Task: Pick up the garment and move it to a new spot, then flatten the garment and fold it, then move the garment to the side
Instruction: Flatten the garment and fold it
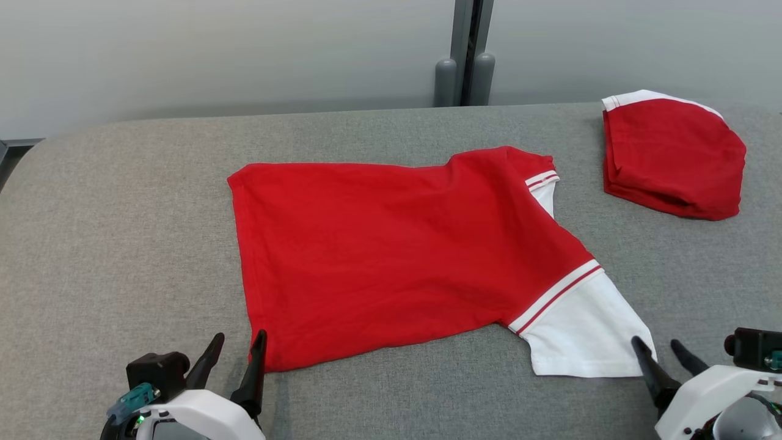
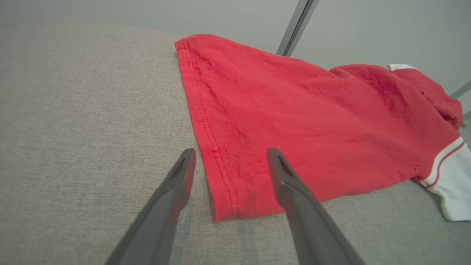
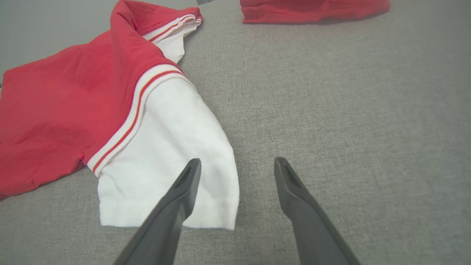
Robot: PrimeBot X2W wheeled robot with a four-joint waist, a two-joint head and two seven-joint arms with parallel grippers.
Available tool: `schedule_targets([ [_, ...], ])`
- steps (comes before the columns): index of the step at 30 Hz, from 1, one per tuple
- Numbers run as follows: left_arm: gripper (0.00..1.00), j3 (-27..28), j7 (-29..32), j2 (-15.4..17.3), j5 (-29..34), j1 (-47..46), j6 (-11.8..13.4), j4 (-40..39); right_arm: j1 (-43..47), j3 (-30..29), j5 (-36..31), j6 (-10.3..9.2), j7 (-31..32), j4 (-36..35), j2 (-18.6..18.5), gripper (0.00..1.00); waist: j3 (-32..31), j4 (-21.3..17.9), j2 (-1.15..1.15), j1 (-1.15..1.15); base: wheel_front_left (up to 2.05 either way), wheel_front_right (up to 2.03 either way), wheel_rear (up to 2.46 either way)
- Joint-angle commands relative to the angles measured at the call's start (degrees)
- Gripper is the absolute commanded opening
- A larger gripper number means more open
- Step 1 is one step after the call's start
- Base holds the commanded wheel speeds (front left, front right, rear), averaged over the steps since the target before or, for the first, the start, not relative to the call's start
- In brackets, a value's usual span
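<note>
Red shirt (image 1: pixel 391 256) was spread on grey surface (image 1: pixel 122 244); left gripper (image 1: pixel 241 335) at 7 o'clock, right gripper (image 1: pixel 655 341) at 5 o'clock, both seen open, empty.

The grey woven fabric surface (image 1: pixel 122 214) lies bare down its whole left side and along the front between the two claws, so there is open passage there. The flat red short-sleeved shirt with white sleeve ends (image 1: pixel 379 244) takes up the middle. The left claw (image 1: pixel 240 334), jaws wide, straddles the shirt's near hem corner. The right claw (image 1: pixel 655 341), also spread, has one finger over the white sleeve's edge and the other over bare surface. At the far right, the folded red garment with white trim (image 1: pixel 672 159) blocks that corner, with a bare strip between it and the shirt. The grey upright post (image 1: pixel 467 55) stands behind.
</note>
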Motion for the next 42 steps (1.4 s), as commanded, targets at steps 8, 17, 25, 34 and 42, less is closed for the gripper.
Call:
schedule_targets([
  [8,1.00,-1.51,2.59,0.18,-0.29,-3.28,-1.30,2.48,-0.96,2.28,5.94,0.02,2.56,1.52,0.18,1.00,2.18,0.16,0.00,0.00,0.00,0.00,0.00],
  [17,1.00,-3.25,6.07,-1.00,-1.60,-6.25,-2.72,8.57,-3.19,4.89,8.15,0.02,3.20,5.15,0.00,1.00,3.74,0.88,0.00,0.00,0.00,0.00,0.00],
  [25,1.00,-3.80,8.08,-2.17,-4.12,-8.22,-5.68,15.03,-3.85,7.77,10.78,0.02,6.26,6.20,-0.14,1.00,4.41,0.72,0.00,0.00,0.00,0.00,0.00],
  [34,0.00,-3.74,9.49,-1.76,-5.53,-6.81,-5.37,12.54,-3.30,9.90,14.73,0.07,5.61,2.69,-2.35,0.00,4.02,0.90,0.00,0.00,0.00,0.00,0.00],
  [42,0.00,-2.80,9.47,0.79,-5.07,-5.63,-4.38,6.91,-3.27,11.20,16.96,0.07,3.58,-0.42,-4.20,0.00,2.71,1.33,0.00,0.00,0.00,0.00,0.00],
])
